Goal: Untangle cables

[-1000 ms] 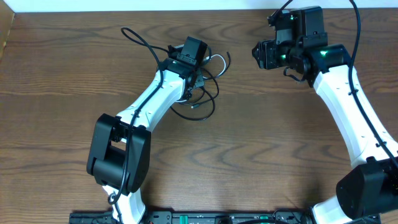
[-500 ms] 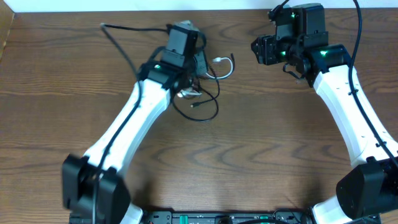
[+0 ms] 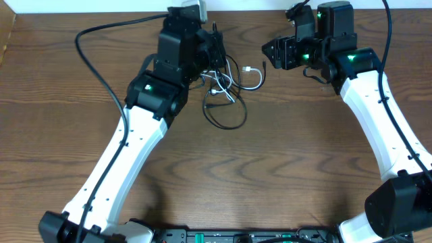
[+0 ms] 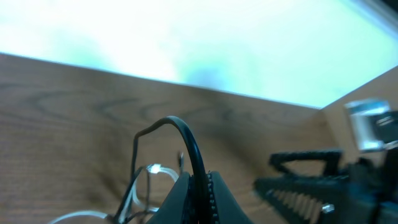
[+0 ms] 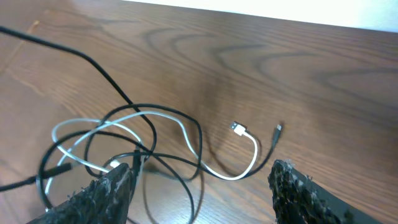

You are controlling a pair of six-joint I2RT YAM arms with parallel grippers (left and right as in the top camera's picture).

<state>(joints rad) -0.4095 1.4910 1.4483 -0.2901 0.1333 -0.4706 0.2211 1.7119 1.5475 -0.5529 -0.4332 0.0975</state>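
Pinching the black cable [image 4: 186,134] tight, the left gripper [image 4: 200,182] holds it up, likely to free the white cable [image 5: 255,155]; at two o'clock the right gripper [image 5: 200,175] gapes empty.

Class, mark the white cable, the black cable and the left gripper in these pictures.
white cable [image 5: 254,152]: right wrist view, on the bend just below its plug.
black cable [image 4: 188,138]: left wrist view, near the top of its arch.
left gripper [image 4: 199,179]: left wrist view, midway between its fingertips.
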